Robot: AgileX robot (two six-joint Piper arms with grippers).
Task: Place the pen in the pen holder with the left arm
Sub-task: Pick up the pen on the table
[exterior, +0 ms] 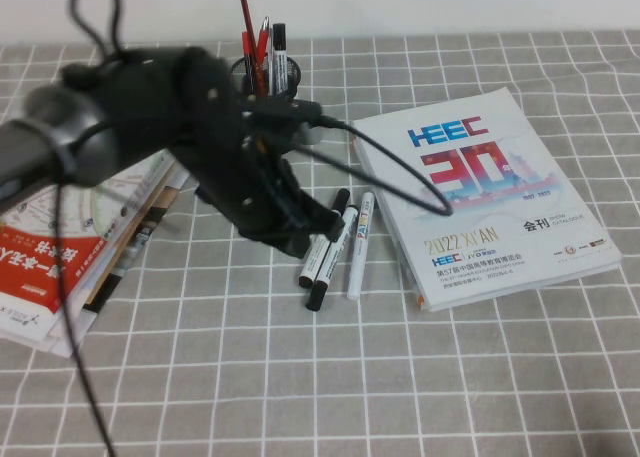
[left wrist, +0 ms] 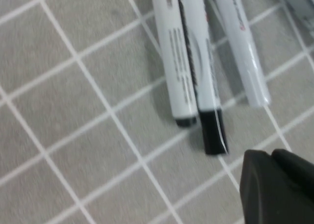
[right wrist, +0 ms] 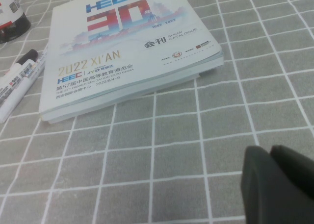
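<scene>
Pen [exterior: 334, 258] flat on cloth, middle of three markers, well short of holder [exterior: 268, 73]; left gripper [left wrist: 274, 185] pressed shut, empty, hovering just beside its black end — spread first, straddle barrel mid-length, clear neighbours; right gripper [right wrist: 277, 182] parked, fingers together.

Grey checked tablecloth [exterior: 300, 377], markers [exterior: 340, 245], catalogue [exterior: 480, 197], magazines [exterior: 60, 257]

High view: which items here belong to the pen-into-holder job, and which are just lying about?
Job:
- pen, on the cloth, not held
- pen holder, already holding other pens
- left gripper, shut, poised over the markers

Lying about:
- two other markers
- HEEC catalogue
- magazines
- right gripper, parked near the catalogue
</scene>
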